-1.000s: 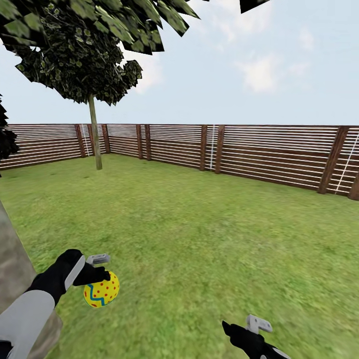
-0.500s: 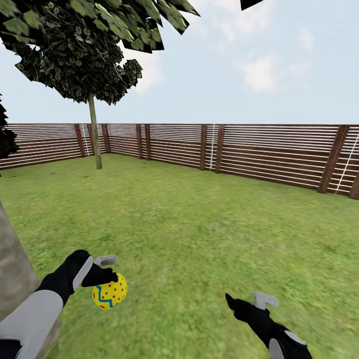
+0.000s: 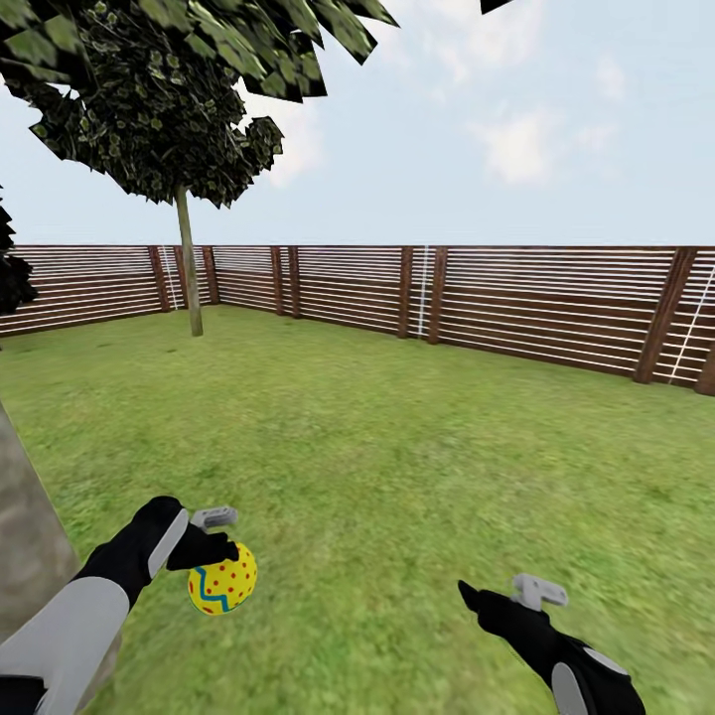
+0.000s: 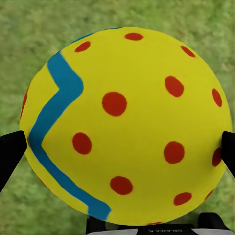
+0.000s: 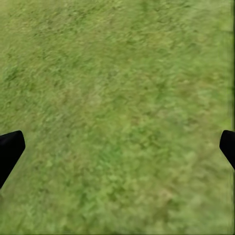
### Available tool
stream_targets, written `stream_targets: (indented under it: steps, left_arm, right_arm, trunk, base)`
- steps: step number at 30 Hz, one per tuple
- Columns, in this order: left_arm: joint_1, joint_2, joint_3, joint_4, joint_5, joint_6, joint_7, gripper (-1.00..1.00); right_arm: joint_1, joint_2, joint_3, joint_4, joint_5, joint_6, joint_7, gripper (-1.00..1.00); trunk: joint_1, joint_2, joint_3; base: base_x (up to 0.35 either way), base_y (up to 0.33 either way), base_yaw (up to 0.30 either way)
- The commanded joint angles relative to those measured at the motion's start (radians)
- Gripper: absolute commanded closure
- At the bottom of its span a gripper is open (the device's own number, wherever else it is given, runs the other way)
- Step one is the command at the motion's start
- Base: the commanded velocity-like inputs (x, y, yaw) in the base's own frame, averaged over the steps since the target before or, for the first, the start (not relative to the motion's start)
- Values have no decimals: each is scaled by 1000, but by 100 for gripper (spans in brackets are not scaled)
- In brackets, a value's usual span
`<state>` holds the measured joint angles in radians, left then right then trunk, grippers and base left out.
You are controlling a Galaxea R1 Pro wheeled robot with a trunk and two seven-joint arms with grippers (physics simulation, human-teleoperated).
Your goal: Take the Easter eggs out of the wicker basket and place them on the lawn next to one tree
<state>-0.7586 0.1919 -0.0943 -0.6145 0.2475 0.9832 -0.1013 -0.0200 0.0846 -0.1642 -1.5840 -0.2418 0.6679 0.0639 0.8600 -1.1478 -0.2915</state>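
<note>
One egg is all I carry: yellow, red-dotted, with a blue zigzag band, pinched between the fingers of my left gripper low over the lawn, close beside the thick grey-brown trunk at my left. That trunk is cut off by the picture's edge, so I see only a slice of bark; its leaves hang in from above. From my left wrist the egg covers nearly everything, my dark fingertips pressing its two sides, with grass showing only at the margins. My right gripper hovers over bare grass with its jaws spread wide and holding nothing; from its wrist only the fingertips poke in at the edges above blurred turf. Farther off, a thin-trunked tree stands by the slatted fence.
</note>
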Motion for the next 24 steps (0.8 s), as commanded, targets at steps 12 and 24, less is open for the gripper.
stream_targets:
  steps: [12, 24]
  left_arm:
    - [-1, -4, -5, -3, 3, 5, 0, 100]
    - [-1, -23, -7, -4, 4, 38, 3, 100]
  right_arm:
    - [-3, 2, -4, -1, 1, 0, 8, -100]
    - [-3, 3, -11, 1, 2, -1, 8, -100]
  trunk:
    - [46, -85, -39]
    - [92, -169, -77]
  base:
    - [0, 0, 0]
    - [0, 0, 0]
